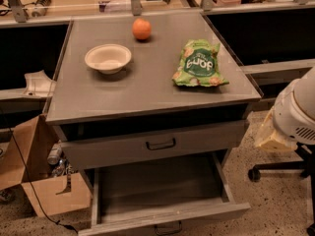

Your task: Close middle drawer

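Observation:
The middle drawer [158, 190] is pulled far out at the bottom of the view. Its wide shallow grey tray is empty, and its front panel with the small dark loop handle [167, 227] lies at the bottom edge. The grey drawer front above it [152, 145], with its own handle, sits just under the cabinet top. My arm's white housing [299, 113] is at the right edge, beside the cabinet's right side. A pale yellow wedge below it is what I take for the gripper [268, 136]. It is to the right of the cabinet and touches no drawer.
On the grey cabinet top [98, 95] stand a white bowl [108, 58], an orange [141, 29] and a green snack bag [199, 64]. An open cardboard box [42, 181] sits on the floor at the left. An office chair base [280, 171] is at the right.

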`<action>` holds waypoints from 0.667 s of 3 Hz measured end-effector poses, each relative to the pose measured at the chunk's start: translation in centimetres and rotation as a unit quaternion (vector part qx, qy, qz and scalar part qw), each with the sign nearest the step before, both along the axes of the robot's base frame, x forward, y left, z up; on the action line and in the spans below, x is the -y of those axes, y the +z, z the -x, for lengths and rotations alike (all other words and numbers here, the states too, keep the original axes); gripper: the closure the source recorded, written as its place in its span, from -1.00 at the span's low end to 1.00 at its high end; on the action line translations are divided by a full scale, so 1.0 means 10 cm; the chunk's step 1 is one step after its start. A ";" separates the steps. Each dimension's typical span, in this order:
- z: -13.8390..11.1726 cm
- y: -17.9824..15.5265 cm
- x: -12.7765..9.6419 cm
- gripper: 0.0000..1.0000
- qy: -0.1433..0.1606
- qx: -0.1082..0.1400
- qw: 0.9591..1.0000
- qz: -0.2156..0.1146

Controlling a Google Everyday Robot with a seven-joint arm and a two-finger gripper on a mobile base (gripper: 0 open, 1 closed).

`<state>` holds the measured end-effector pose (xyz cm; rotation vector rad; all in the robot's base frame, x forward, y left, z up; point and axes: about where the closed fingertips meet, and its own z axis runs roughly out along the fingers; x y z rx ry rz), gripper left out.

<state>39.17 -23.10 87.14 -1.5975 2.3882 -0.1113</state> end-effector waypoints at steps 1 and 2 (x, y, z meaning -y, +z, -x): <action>0.00 0.00 0.00 1.00 0.000 0.000 1.000 0.000; 0.06 -0.01 -0.02 1.00 0.004 -0.002 1.000 -0.007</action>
